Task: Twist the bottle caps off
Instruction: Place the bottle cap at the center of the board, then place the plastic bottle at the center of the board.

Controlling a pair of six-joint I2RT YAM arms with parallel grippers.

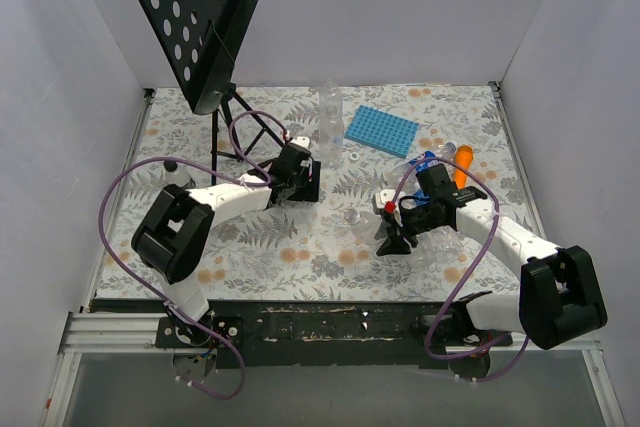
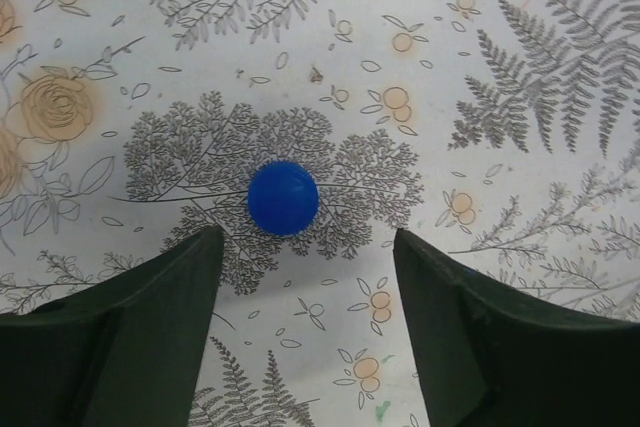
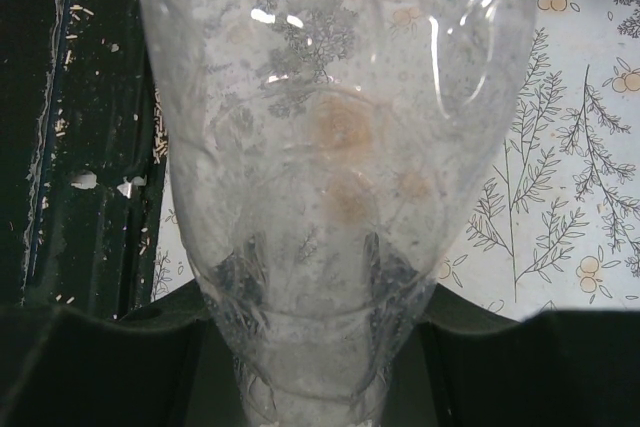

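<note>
Camera placement: one overhead, two wrist-mounted.
The floral table was viewed from high behind its near edge; it was looked down on closely from the left wrist, and glimpsed through a clear bottle filling the right wrist view.

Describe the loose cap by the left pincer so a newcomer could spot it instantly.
Find the black perforated music stand at back left; the left pincer hangs near its feet. Just beyond its open fingertips lies a blue cap, alone on the floral cloth, on no bottle.
</note>
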